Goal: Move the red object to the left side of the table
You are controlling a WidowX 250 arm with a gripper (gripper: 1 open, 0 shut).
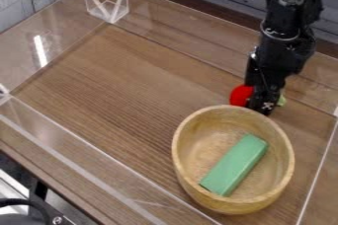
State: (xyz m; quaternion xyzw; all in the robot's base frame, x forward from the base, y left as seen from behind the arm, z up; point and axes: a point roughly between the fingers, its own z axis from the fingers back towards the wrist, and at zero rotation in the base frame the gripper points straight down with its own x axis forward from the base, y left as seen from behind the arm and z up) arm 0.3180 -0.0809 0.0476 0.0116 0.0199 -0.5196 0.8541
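The red object (242,95) is a small round toy resting on the brown wood-grain table (132,81) at the right, just behind the bowl's rim. Its red left part and a light-green tip on the right show; the black arm covers the middle. My gripper (264,94) points straight down over it, low near the tabletop, with its jaws open and standing around the toy. Whether the fingers touch the toy cannot be told.
A round light wooden bowl (199,170) holding a green rectangular block (236,164) sits at the front right, close to the gripper. Low clear acrylic walls (40,46) border the table. A clear folded stand (107,5) is at the back left.
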